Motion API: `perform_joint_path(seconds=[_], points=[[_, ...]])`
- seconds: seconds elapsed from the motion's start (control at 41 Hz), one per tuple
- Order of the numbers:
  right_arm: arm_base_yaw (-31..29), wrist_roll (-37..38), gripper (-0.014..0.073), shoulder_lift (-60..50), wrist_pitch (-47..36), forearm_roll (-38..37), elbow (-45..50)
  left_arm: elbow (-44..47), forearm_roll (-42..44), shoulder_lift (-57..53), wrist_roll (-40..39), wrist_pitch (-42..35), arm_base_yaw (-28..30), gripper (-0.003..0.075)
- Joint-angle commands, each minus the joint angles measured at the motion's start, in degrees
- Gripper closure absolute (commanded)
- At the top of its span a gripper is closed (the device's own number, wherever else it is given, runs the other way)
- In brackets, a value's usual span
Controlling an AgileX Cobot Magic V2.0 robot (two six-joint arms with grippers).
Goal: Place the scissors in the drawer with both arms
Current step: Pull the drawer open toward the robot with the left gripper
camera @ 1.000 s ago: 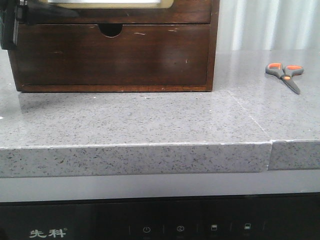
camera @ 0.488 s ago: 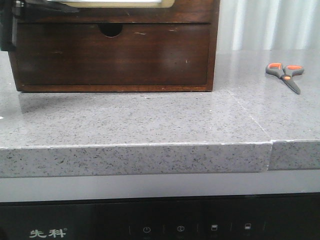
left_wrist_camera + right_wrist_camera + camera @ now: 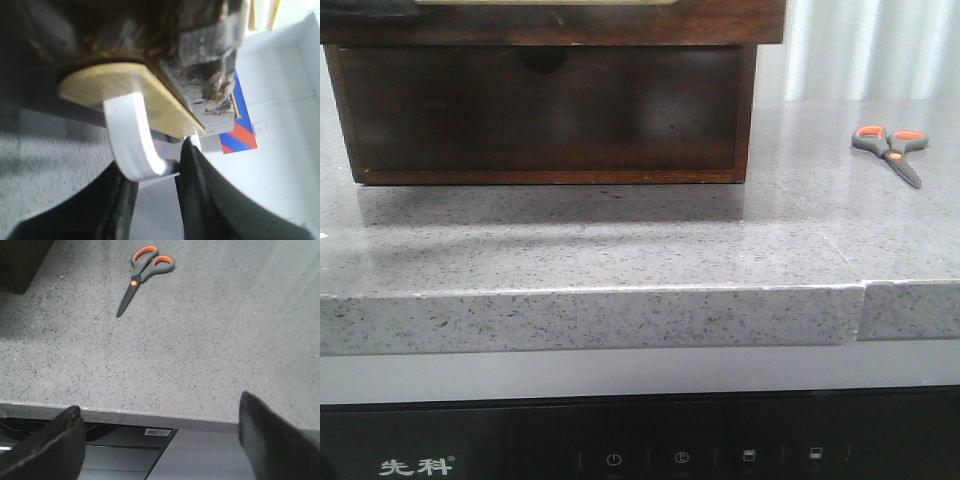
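Note:
The scissors (image 3: 890,145) lie flat on the grey counter at the right, well apart from the wooden cabinet (image 3: 748,110). In the right wrist view the scissors (image 3: 145,272) lie far ahead of my open, empty right gripper (image 3: 157,440), which hangs over the counter's front edge. The drawer (image 3: 620,25) sticks out of the cabinet at the top of the front view. In the left wrist view my left gripper (image 3: 155,167) is shut on the drawer's curved white handle (image 3: 127,135), which is fixed to a cream plate (image 3: 115,90). The drawer's inside is hidden.
The plain lower drawer (image 3: 550,120) with a half-round notch (image 3: 540,60) is closed and in shadow. The counter has a seam (image 3: 862,300) near its front right. A dark appliance panel (image 3: 640,450) sits below the counter edge.
The upper drawer has slid out toward the camera and now overhangs and shades the lower drawer. The left arm now shows only at the front view's top left corner. The scissors have not moved.

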Motion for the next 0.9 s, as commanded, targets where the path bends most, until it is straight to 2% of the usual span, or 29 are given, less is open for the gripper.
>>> perform_joint_path(seconds=[0.0,0.171,0.244,0.415,0.463,0.78,0.878], points=[[-0.07,-0.41,-0.0042,0.94,-3.85,-0.49,-1.46,2.04,-3.0,-5.59,2.52,8.97,-0.44,0.0587],[-0.07,-0.41,-0.0042,0.94,-3.85,-0.49,-1.46,4.26,-0.56,-8.47,2.52,8.86,-0.44,0.0562],[-0.07,-0.41,-0.0042,0.94,-3.85,-0.49,-1.46,4.26,-0.58,-8.47,2.52,8.63,-0.44,0.049],[-0.07,-0.41,-0.0042,0.94,-3.85,-0.49,-1.46,4.26,-0.58,-8.36,2.52,5.38,-0.44,0.0232],[-0.07,-0.41,-0.0042,0.94,-3.85,-0.49,-1.46,4.26,-0.58,-8.36,2.52,5.4,-0.44,0.0194],[-0.07,-0.41,-0.0042,0.94,-3.85,-0.49,-1.46,4.26,5.81,-9.53,2.4,8.59,-0.44,0.0185],[-0.07,-0.41,-0.0042,0.94,-3.85,-0.49,-1.46,4.26,9.6,-11.89,-0.39,8.59,-0.44,0.0185]])
